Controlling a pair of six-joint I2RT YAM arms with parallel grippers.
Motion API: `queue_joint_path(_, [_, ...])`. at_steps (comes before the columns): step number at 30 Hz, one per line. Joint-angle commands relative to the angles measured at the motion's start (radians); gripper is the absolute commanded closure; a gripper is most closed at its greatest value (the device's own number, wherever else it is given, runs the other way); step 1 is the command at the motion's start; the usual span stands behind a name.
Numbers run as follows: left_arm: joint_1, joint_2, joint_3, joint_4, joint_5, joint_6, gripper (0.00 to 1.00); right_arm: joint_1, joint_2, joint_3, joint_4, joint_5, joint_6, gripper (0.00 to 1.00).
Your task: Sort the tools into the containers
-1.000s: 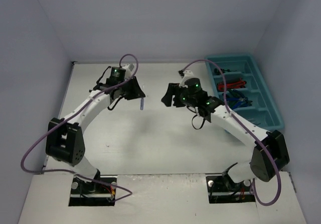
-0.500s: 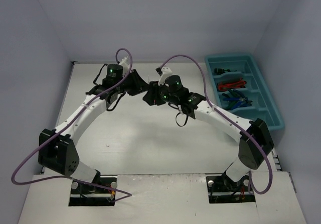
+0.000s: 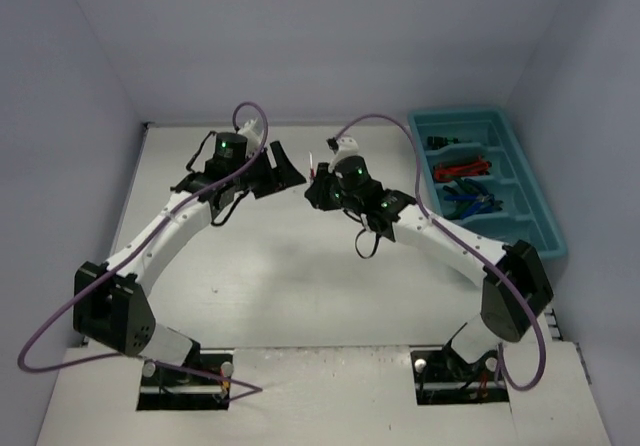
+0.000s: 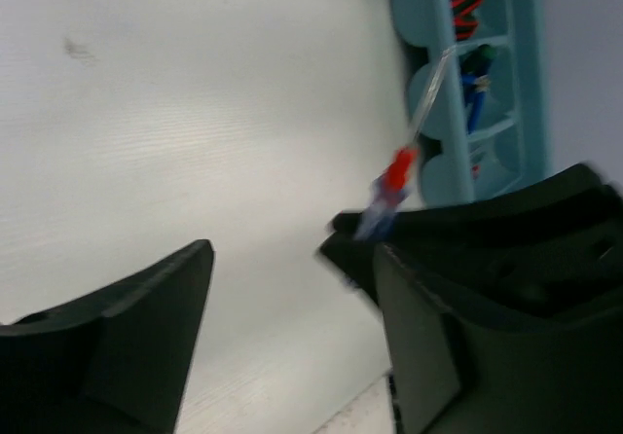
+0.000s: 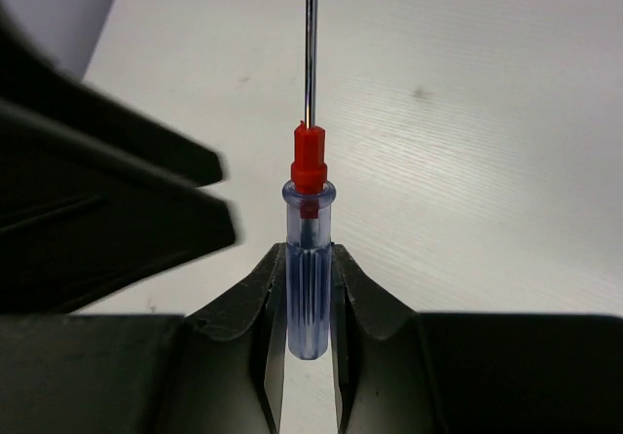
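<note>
Both arms reach out from the near edge over the bare worktop (image 3: 280,286) and meet above its middle, raised off the surface. The right pincer (image 5: 310,251) is clamped on the clear blue handle of a screwdriver (image 5: 310,210), gripping low, below the red collar, so the steel shaft stands out past its fingers. The left pincer (image 4: 292,269) is just beside it with its jaws spread wide and nothing between them, which reads as a mid-air handover with the tool now on the right side. That makes sense, I judge, because the teal tray (image 3: 460,114) lies at the far right, nearer the right arm. Its compartments already hold dark, red-handled (image 3: 460,171) and blue-handled (image 3: 470,198) tools.
</note>
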Motion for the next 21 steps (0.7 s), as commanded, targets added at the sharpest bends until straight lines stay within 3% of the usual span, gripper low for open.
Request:
queue_joint_path(1, [-0.003, -0.114, 0.083, -0.138, -0.186, 0.179, 0.27, -0.140, -0.177, -0.107, -0.056, 0.265, 0.170, 1.00])
queue_joint_path(4, [-0.001, -0.165, 0.087, -0.199, -0.309, 0.243, 0.25, -0.268, -0.273, -0.184, -0.188, 0.386, 0.227, 1.00])
queue_joint_path(9, [0.003, -0.224, 0.076, -0.269, -0.401, 0.318, 0.24, -0.528, -0.427, -0.274, -0.342, 0.442, 0.261, 1.00])
queue_joint_path(17, [0.003, -0.276, 0.050, -0.312, -0.404, 0.336, 0.24, -0.923, -0.470, -0.382, -0.403, 0.333, 0.205, 0.94])
queue_joint_path(18, [0.003, -0.278, 0.050, -0.314, -0.402, 0.337, 0.24, -0.932, -0.467, -0.386, -0.403, 0.311, 0.204, 0.93])
queue_joint_path(21, [0.001, -0.297, 0.047, -0.328, -0.416, 0.347, 0.24, -0.994, -0.434, -0.403, -0.402, 0.280, 0.189, 0.75])
